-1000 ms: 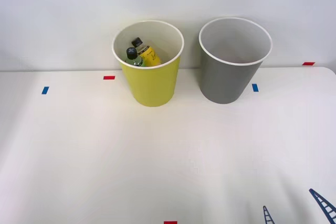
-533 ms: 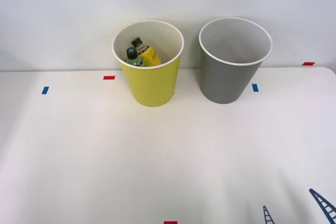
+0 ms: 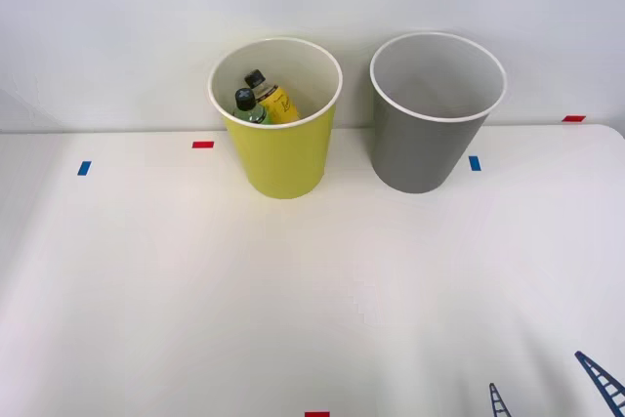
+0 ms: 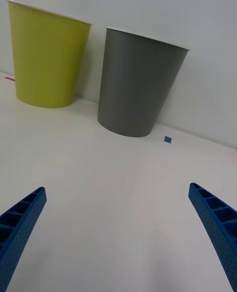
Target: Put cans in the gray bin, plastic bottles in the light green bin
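**Both bottles lodged in the light green bin, right gripper spread wide and empty**

In the front view, two round tapered bins are seen standing upright at the far side of the white table (image 3: 146,271), close to the pale wall. The light green bin (image 3: 283,158) is placed to the left, the gray bin (image 3: 422,148) to the right, with a narrow gap left between them so that they are not touching. Inside the light green bin, the plastic bottles are found leaning together: the yellow bottle (image 3: 276,102) with its printed label is tilted with its black cap up, and the green bottle (image 3: 250,109) is set just beside it, also black-capped. The pale inside of the gray bin is seen, and no contents can be made out in it. Small red and blue tape marks (image 3: 202,145) are stuck on the tabletop near the bins. At the near right corner, the blue ribbed tips of the right gripper (image 3: 552,383) are seen low over the table, well apart from both bins.

In the right wrist view, the right gripper (image 4: 118,233) is shown released, its two blue fingers (image 4: 22,218) spread wide with nothing held between them. The light green bin (image 4: 47,60) and the gray bin (image 4: 136,85) are seen from the side, standing upright beyond the fingers, and a blue tape mark (image 4: 168,139) lies near the gray bin's base.
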Controlling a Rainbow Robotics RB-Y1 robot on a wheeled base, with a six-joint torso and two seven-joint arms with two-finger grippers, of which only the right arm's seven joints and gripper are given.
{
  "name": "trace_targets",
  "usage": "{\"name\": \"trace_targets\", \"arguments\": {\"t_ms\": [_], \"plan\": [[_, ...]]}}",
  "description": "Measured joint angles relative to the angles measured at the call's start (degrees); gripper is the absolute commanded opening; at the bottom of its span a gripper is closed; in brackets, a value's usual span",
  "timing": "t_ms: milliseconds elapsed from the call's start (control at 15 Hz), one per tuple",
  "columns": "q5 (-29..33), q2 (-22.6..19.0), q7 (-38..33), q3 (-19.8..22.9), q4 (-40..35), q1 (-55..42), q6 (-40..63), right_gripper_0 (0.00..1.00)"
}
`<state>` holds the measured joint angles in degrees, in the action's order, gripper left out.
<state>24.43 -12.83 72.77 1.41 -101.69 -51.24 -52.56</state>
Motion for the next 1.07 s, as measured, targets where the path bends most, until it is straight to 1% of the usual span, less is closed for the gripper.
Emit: {"name": "trace_targets", "arguments": {"t_ms": [1067], "plan": [[0.0,0.0,0.0,0.0,0.0,0.0,0.0,1.00]]}}
